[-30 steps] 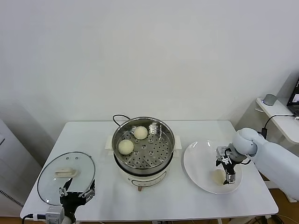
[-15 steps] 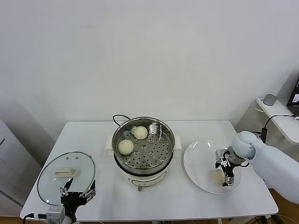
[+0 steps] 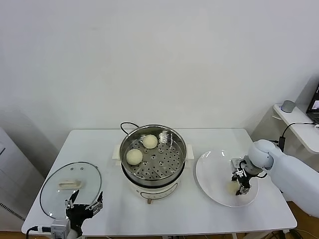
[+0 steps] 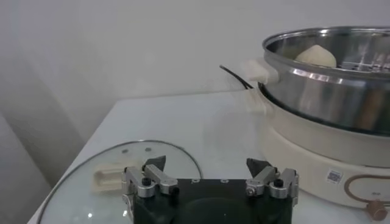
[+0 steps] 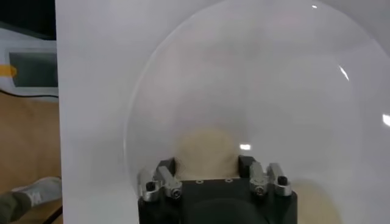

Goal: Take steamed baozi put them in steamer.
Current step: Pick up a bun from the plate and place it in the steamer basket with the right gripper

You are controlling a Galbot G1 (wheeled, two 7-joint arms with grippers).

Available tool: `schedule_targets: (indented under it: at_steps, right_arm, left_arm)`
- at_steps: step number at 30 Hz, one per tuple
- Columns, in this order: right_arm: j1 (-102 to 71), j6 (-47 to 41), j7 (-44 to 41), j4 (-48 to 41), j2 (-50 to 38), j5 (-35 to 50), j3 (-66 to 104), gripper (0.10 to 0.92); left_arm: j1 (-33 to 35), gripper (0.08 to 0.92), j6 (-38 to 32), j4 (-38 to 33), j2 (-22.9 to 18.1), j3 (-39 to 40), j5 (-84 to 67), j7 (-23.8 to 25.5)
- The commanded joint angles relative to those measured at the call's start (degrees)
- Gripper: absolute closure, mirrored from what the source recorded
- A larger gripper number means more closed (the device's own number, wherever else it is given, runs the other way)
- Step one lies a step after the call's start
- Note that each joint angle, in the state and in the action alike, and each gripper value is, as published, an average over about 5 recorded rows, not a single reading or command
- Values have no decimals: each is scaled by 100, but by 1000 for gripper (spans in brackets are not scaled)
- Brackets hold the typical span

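The steamer (image 3: 175,141) stands mid-table on its white pot base, with two steamed baozi (image 3: 134,156) (image 3: 150,141) inside toward its left. On the white plate (image 3: 209,169) to the right lies another cream baozi (image 3: 232,187). My right gripper (image 3: 240,188) is down on the plate and closing on it. In the right wrist view its fingers (image 5: 167,170) are at both sides of that baozi (image 5: 206,149). Part of one more pale bun (image 5: 317,204) shows beside the gripper body. My left gripper (image 3: 83,204) waits open at the table's front left, holding nothing.
A round glass lid (image 3: 70,181) with a white handle lies flat at front left, just beyond the left gripper. A black cord (image 3: 127,125) runs behind the pot. The table's right edge is close past the plate. A side desk (image 3: 299,124) stands to the far right.
The right gripper's fingers have closed in on the baozi on the plate, from wide apart to about half open. The left arm and the steamer's buns have not moved.
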Motion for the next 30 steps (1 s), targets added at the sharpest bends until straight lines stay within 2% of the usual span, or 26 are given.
schedule_targets:
  at_steps: [1, 6, 10, 20, 22, 25, 27, 30]
  right_arm:
    - [1474, -167, -66, 147, -277, 653, -877, 536]
    - [3794, -528, -124, 198, -178, 1750, -2567, 540]
    - [5265, -760, -170, 56, 403, 2466, -3639, 535]
    - [6396, -771, -282, -796, 2156, 3649, -4464, 535]
    - [6373, -255, -453, -1035, 2506, 4039, -4474, 534]
    - [6291, 1590, -650, -1465, 2993, 4430, -4566, 521]
    - [6229, 2715, -651, -1560, 3215, 4398, -4646, 501]
    - [6113, 3438, -524, -1284, 3361, 3924, -4727, 478]
  left_arm:
    - [-76, 177, -19, -7, -22, -15, 101, -29]
    - [-104, 177, -175, 53, -49, 11, 512, -108]
    - [-101, 177, -295, 88, -59, 51, 720, -164]
    - [-143, 177, -280, -62, 60, -128, 336, -181]
    - [-166, 177, -272, -63, 78, -185, 291, -184]
    - [-194, 177, -261, -62, 77, -213, 259, -183]
    - [-211, 177, -255, -60, 52, -211, 256, -182]
    - [-225, 177, -252, -63, -2, -199, 257, -181]
